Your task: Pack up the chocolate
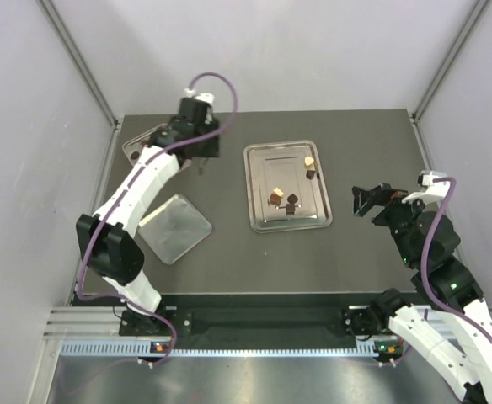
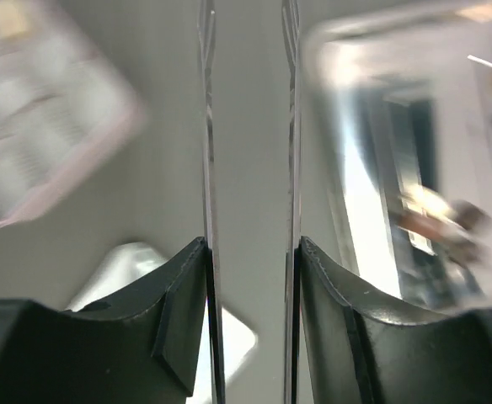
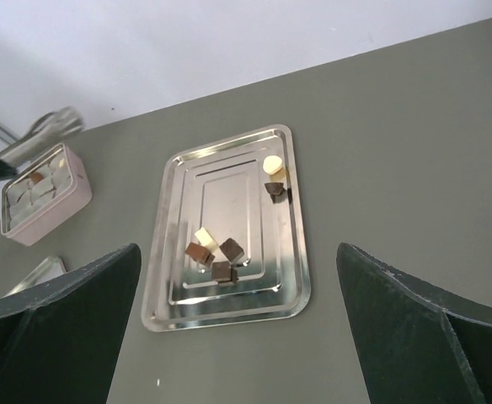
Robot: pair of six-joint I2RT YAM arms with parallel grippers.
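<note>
- Chocolate (image 3: 232, 249) lies mostly on the steel tray (image 3: 166, 295), straight ahead of the right claw (image 1: 360, 202) and well clear of it
- Six pieces show there: a cluster of four, brown, dark and cream, and apart from them a cream piece (image 3: 273, 163) just beside a dark one (image 3: 275, 190)
- At least one more brown piece (image 3: 37, 178) sits in a compartment of the pink tin (image 3: 69, 202), off to the left claw's left
- Right claw is spread wide, with nothing in it
- Left claw (image 2: 248, 50) hangs over bare table between tin and tray, its thin fingers (image 2: 206, 126) parallel with a narrow gap and nothing held
- A silver lid (image 1: 174, 227) lies flat on the table, back from the left claw towards its arm's base
</note>
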